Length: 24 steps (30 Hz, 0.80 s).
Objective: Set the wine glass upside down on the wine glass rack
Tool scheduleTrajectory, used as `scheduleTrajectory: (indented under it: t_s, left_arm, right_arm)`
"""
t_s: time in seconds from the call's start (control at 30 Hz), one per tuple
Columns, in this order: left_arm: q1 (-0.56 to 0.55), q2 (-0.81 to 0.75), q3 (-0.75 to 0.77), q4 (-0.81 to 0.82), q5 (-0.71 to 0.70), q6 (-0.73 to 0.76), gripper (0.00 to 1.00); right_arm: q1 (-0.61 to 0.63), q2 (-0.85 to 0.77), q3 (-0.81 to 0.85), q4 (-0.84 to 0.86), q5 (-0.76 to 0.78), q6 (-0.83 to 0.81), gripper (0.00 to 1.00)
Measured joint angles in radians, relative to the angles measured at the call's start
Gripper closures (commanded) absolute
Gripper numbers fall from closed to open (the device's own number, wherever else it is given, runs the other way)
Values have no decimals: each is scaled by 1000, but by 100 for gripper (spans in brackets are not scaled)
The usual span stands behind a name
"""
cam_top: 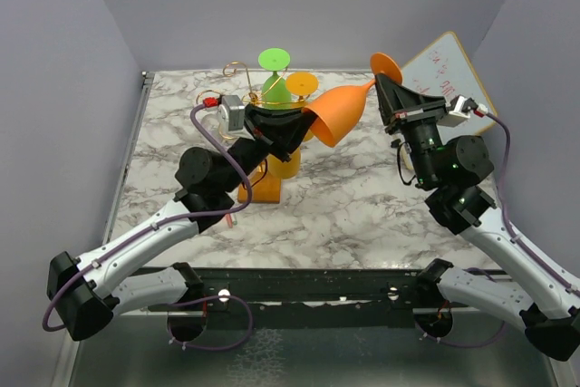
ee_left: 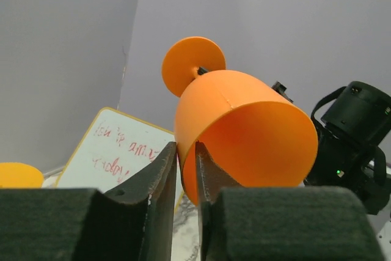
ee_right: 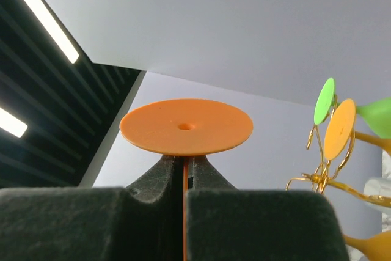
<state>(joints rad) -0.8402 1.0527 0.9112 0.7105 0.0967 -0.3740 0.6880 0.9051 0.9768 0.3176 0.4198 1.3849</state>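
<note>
- The orange wine glass (cam_top: 337,113) lay sideways in the air above the marble surface (cam_top: 362,197), just right of the wine glass rack (cam_top: 263,189).
- The left fingers (ee_left: 160,169) pinched the bowl's rim.
- The right fingers (ee_right: 160,172) were pressed together on the stem, just under the foot.

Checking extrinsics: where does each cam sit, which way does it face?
Top external: above and behind the robot, looking down on the marble table; both arms show, left hand and right hand on the orange plastic wine glass.
Left wrist: on the left hand, looking across along its fingers straddling the glass's rim toward the right arm.
Right wrist: on the right hand, looking up past fingers shut on the stem to the glass's foot.
Shared: all see the glass; top and right wrist see the gold wire rack.
</note>
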Motion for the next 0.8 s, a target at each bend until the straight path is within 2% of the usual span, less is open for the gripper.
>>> scheduleTrajectory:
  t_s: [0.2,0.33,0.47,0.63,0.8]
  left_arm:
    - [-8,-35,-14,-4,43,-47,33]
    - [-8,-81,-6,-50,64,-86,15]
    - [-10,-116,46,-161,95,-139,8]
    - [-11,-137,149,-329,125,-209,8]
    - [-11,-57,325,-526,162,-248,7]
  right_arm:
    - [-8,-13,0,27,13,-72,99]
    - [-8,-49,-3,27,11,-155,99]
    - [-9,-102,-3,-3,-8,-259,99]
    - [-9,-171,-3,-62,-62,-365,99]
    - [-9,-207,-5,-104,-158,-484,99]
